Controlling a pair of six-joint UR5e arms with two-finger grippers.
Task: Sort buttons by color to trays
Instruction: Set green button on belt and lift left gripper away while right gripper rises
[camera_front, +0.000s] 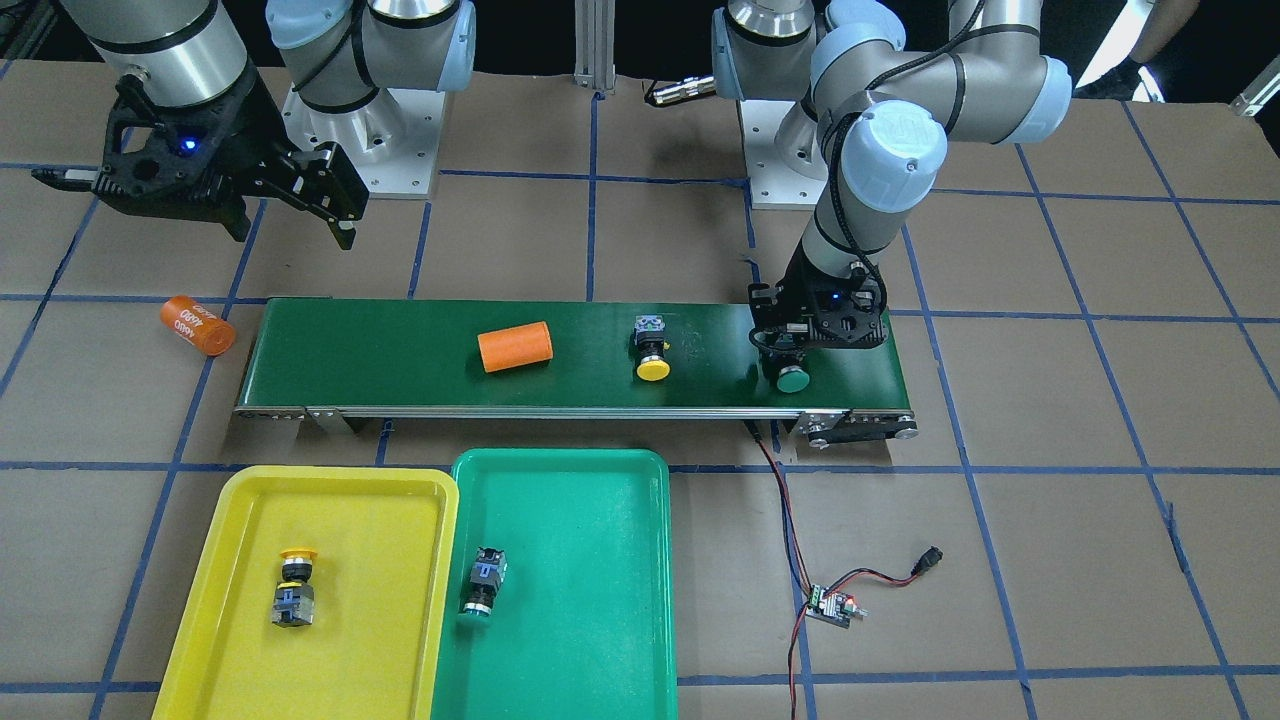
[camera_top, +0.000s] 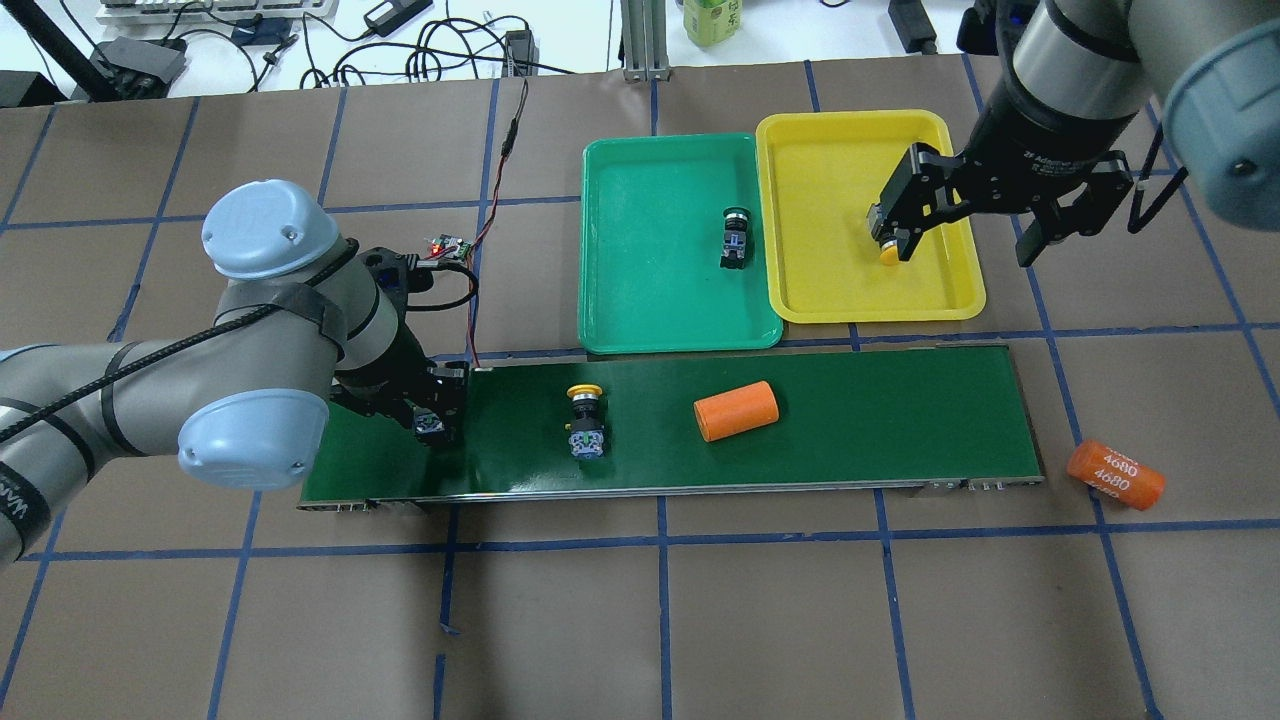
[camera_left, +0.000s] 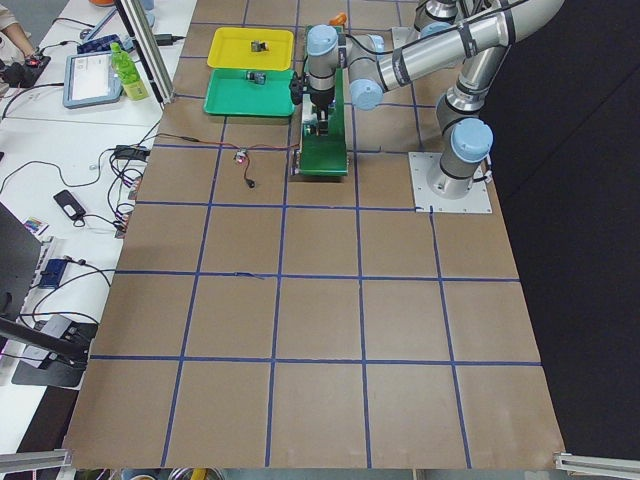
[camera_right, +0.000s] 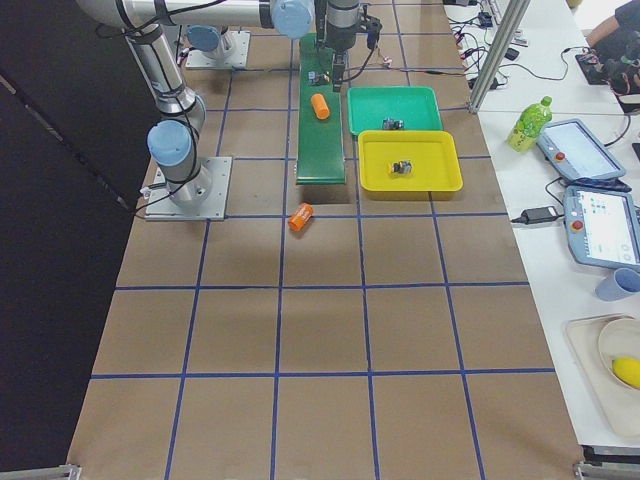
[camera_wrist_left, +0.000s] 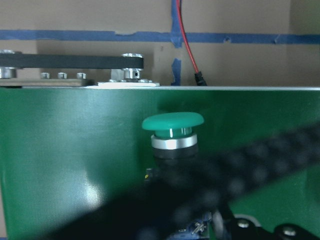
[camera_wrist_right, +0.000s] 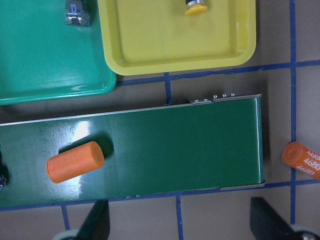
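Note:
My left gripper (camera_front: 795, 355) is down on the conveyor belt's end, opening over a green-capped button (camera_wrist_left: 172, 122) that lies on the belt (camera_top: 432, 425). A yellow-capped button (camera_front: 652, 350) lies mid-belt. Another yellow-capped button (camera_front: 293, 585) lies in the yellow tray (camera_front: 400, 500). Another green-capped button (camera_front: 483, 582) lies in the teal-green tray (camera_front: 600, 560). My right gripper (camera_top: 965, 228) is open and empty, held high over the conveyor belt; one of its fingers (camera_top: 895, 215) partly hides the yellow tray's button in the overhead view.
The long dark green conveyor belt (camera_front: 400, 350) carries an orange cylinder (camera_front: 515, 346). A second orange cylinder (camera_front: 197, 325) lies on the table off the belt's end. A small circuit board with red and black wires (camera_front: 830, 605) lies beside the green tray.

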